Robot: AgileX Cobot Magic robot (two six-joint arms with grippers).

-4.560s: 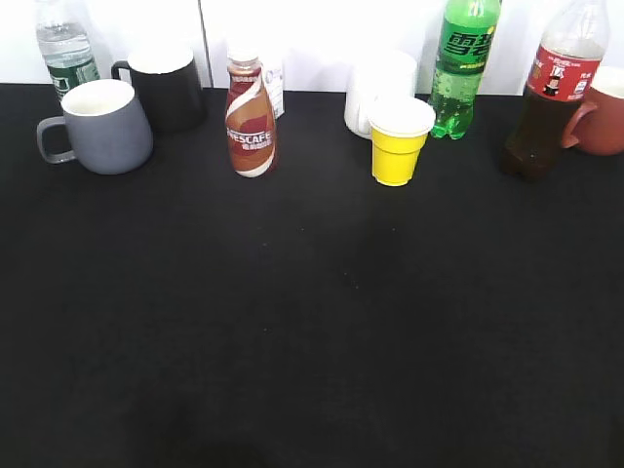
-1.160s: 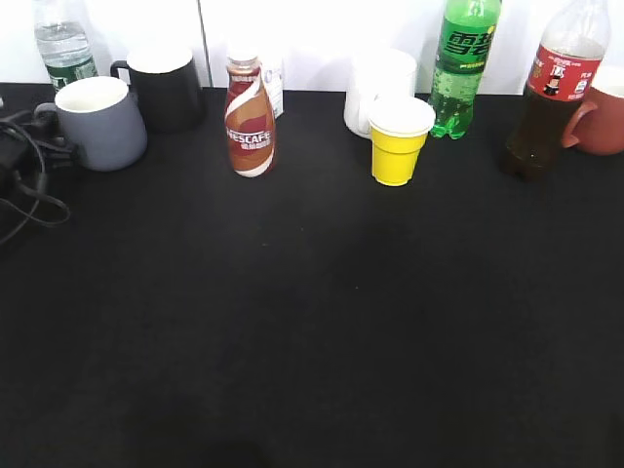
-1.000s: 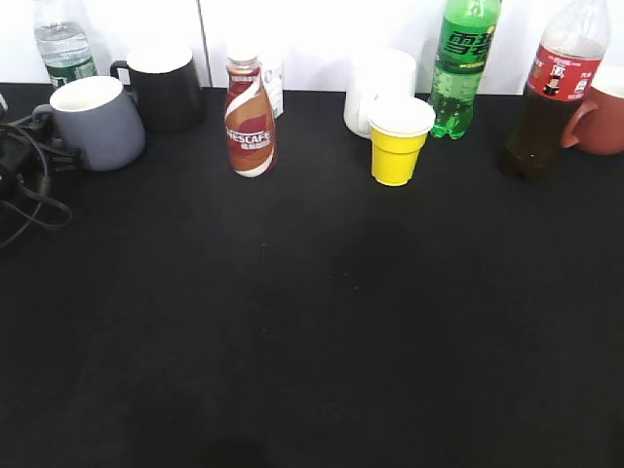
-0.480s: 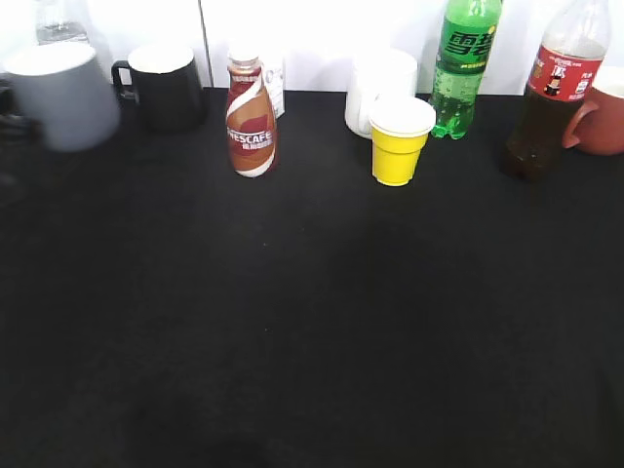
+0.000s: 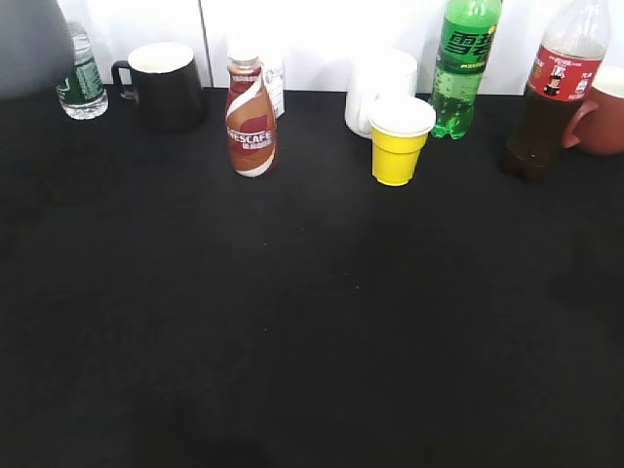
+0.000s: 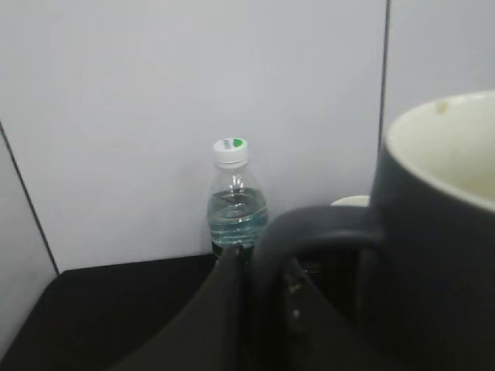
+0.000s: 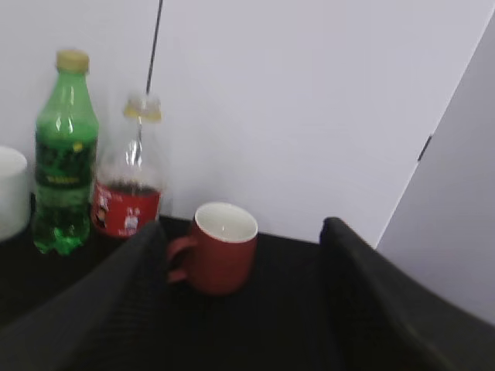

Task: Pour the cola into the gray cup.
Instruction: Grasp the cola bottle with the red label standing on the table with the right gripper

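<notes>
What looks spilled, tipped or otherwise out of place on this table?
Nothing is spilled or tipped. The one oddity: the gray cup is off the table, its handle held in the left gripper.

A staged test bench, likely a lab: a black cloth-covered surface with plain white wall panels along its far edge.

At ten o'clock in my exterior view, the rounded blue-gray ceramic mug is a blur cropped by the frame's corner. My left wrist camera cuts off its right side. The cola bottle's cap is cropped.
</notes>
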